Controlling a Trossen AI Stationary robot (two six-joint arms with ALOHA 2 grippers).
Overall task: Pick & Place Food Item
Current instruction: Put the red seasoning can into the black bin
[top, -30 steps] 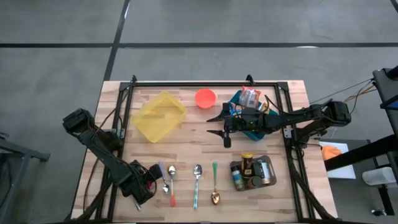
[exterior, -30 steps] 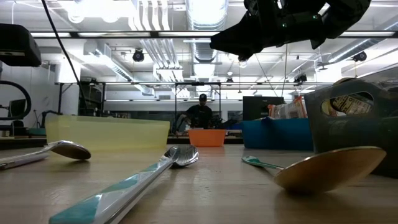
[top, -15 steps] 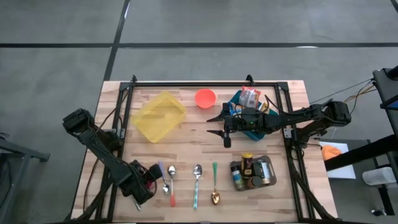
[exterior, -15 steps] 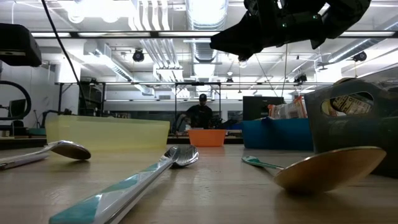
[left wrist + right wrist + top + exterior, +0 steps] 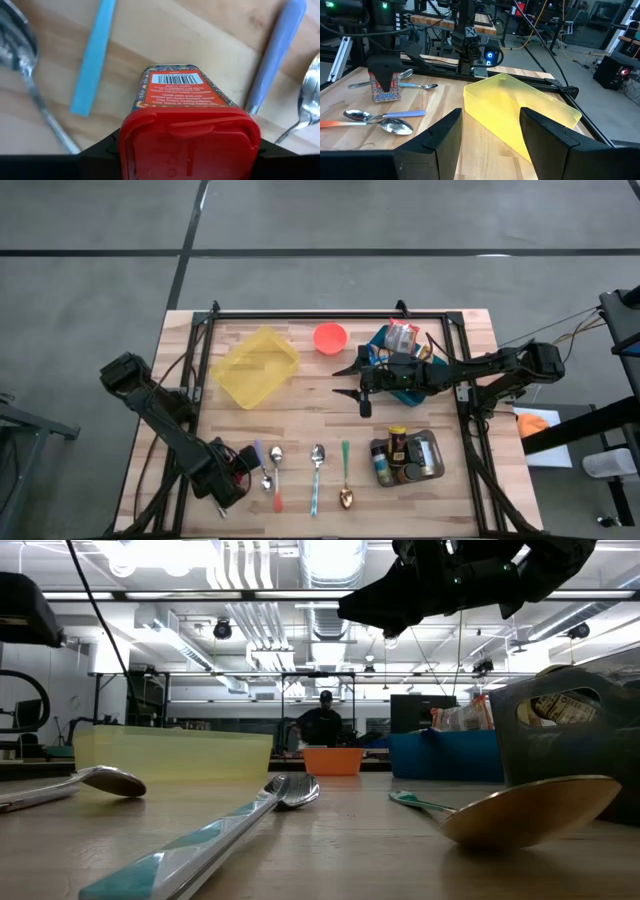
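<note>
Your left gripper [image 5: 384,75] points straight down, fingers closed around a red-lidded spice tin [image 5: 186,125] standing upright on the table [image 5: 300,415] — spoons [image 5: 318,457] lie just beside it. Your right gripper [image 5: 350,383] hangs mid-table, fingers apart and empty — yellow container [image 5: 520,107] just ahead of it.

we see a grey concrete floor [image 5: 400,220] with dark seams; bright ceiling strip lights [image 5: 330,560]; a seated person [image 5: 322,723] behind workbenches [image 5: 485,22]
</note>
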